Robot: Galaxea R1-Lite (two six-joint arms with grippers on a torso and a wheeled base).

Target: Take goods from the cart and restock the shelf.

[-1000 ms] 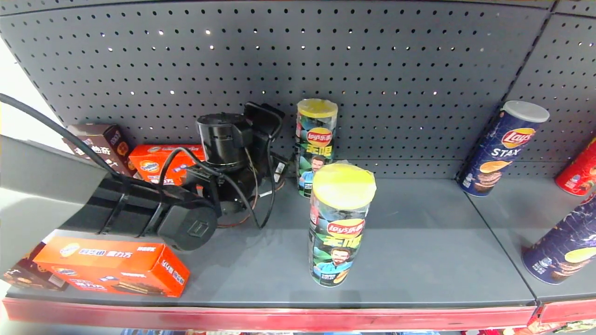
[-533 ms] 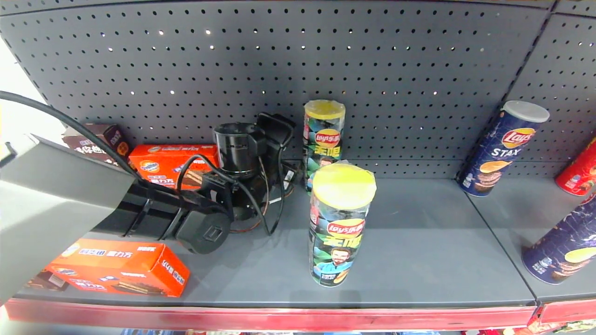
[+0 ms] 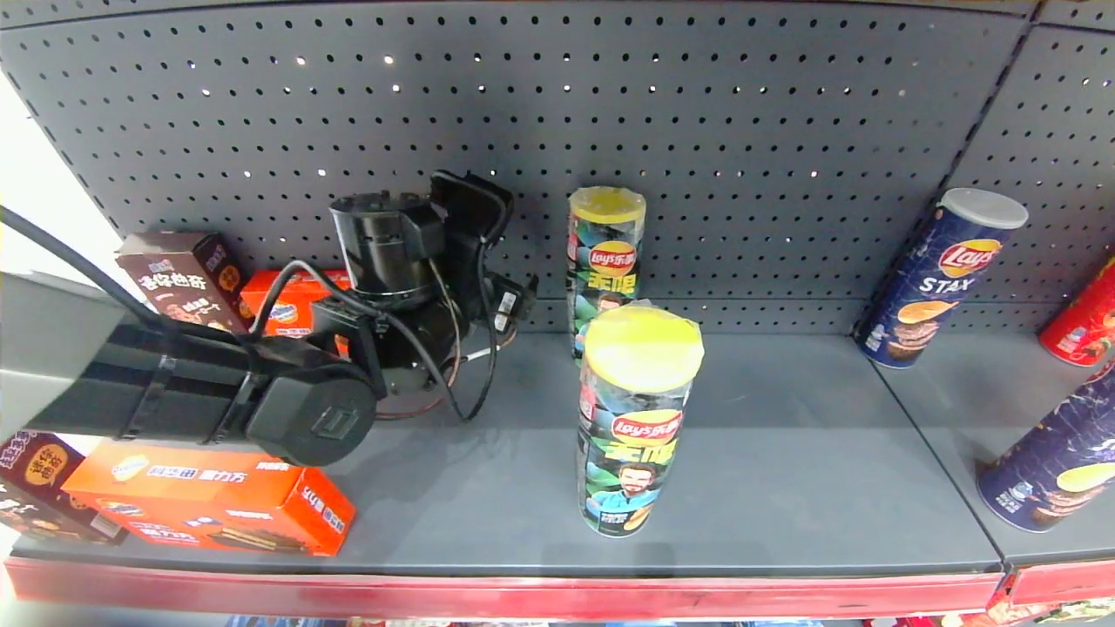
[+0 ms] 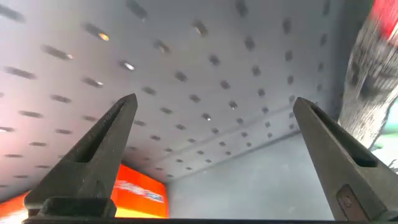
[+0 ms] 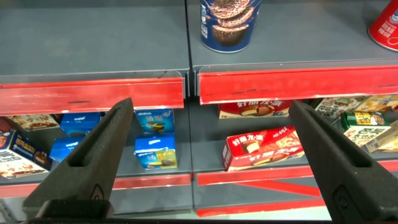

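- Hanging wide and empty above the shelf (image 3: 784, 470), the left claw (image 4: 214, 99) faces the pegboard (image 3: 610, 104). A careless swing to the right could clip the rear chip can (image 3: 605, 261), which stands upright at the shelf's back, apart from the claw.
- That can stands just behind the front chip can (image 3: 640, 418). Both are tall and narrow, so a knock to one would likely topple both.
- Loose cable (image 3: 479, 348) at the left wrist hangs close to the rear orange box (image 3: 287, 309) and the brown box (image 3: 179, 274). Withdrawing low could snag or drag them.
- The right claw (image 5: 210, 102) is also wide and empty, facing lower shelves, so I judge that the next goods must come from the cart.
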